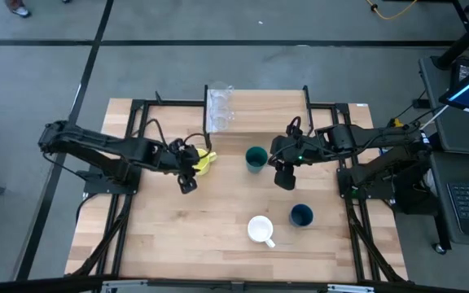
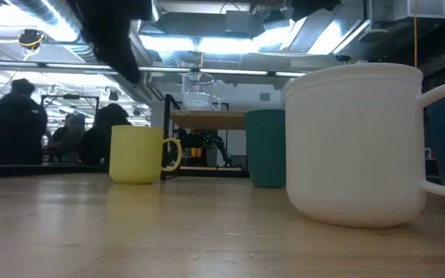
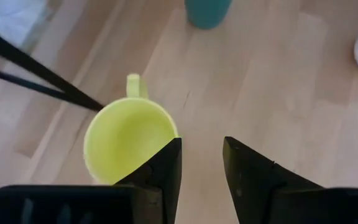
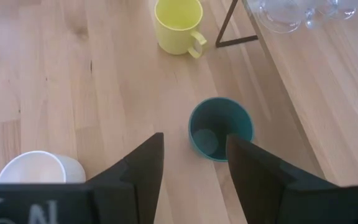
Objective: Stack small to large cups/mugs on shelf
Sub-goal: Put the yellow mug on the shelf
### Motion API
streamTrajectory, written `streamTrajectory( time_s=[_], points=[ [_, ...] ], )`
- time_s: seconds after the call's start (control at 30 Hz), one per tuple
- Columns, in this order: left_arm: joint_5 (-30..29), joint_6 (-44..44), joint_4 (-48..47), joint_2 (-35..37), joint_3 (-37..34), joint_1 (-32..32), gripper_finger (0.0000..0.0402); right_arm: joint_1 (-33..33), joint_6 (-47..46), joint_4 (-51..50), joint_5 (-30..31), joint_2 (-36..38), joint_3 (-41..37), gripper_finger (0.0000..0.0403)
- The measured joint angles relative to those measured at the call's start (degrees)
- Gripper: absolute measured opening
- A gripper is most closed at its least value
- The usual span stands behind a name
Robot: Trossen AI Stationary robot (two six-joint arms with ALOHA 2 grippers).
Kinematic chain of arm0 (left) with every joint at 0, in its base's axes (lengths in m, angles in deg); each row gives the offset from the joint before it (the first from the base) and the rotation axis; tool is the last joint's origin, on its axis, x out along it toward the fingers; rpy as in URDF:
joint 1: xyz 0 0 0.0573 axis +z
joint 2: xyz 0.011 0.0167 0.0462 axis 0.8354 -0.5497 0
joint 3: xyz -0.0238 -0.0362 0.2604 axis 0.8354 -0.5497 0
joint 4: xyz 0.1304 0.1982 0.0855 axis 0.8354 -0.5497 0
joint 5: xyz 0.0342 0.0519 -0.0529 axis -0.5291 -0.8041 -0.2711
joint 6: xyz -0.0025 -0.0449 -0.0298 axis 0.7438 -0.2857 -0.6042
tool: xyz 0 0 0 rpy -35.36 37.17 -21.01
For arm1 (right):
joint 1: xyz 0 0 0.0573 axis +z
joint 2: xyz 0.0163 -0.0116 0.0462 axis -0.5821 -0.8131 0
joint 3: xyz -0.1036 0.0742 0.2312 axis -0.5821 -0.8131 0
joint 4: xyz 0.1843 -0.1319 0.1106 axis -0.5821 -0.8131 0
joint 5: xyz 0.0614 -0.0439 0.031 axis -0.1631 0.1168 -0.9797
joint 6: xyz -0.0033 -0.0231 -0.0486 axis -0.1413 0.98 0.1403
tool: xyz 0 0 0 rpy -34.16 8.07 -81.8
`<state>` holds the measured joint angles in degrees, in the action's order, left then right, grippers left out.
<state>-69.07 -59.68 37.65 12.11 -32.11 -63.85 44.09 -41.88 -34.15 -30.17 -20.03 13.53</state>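
Left claw (image 3: pixel 201 168): spread, above yellow mug (image 3: pixel 129 140) | Right claw (image 4: pixel 194 168): spread, over teal-green cup (image 4: pixel 220 129) | Both cups upright on bench (image 1: pixel 218 228)

Pale yellow mug (image 4: pixel 178 26) at upper centre of the right wrist view. Teal-green cup (image 4: pixel 220 129) in the middle, darker inside. White mug (image 4: pixel 39 168) at lower left. Dark blue cup (image 1: pixel 301 215) at lower right of the high view. Clear glasses (image 1: pixel 220 106) at upper centre. Light wood table (image 1: pixel 210 220) with fine grain lines. Black grippers (image 4: pixel 193 171).
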Motion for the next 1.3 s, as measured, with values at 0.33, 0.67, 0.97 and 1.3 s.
streamTrajectory(
  time_s=[0.33, 0.67, 0.97, 1.3],
  points=[
    [-0.6, -1.9, 5.1, -0.2, -5.3, 3.0, 0.0112, 0.0, 1.3, 0.1, 0.0, 0.0, 0.0, 0.0177],
    [6.7, -4.8, 11.1, -0.3, -5.3, 4.9, 0.0112, 0.0, 2.9, 0.9, 0.0, 0.0, 0.0, 0.0177],
    [11.7, -4.5, 11.2, -1.8, -5.3, 6.5, 0.0112, 0.0, 3.0, 0.9, 0.0, 0.0, 0.0, 0.0177],
    [8.9, -0.1, 11.7, -1.8, -5.3, 6.5, 0.0112, 0.0, 3.0, 1.0, 0.0, 0.0, 0.0, 0.0177]
  ],
)
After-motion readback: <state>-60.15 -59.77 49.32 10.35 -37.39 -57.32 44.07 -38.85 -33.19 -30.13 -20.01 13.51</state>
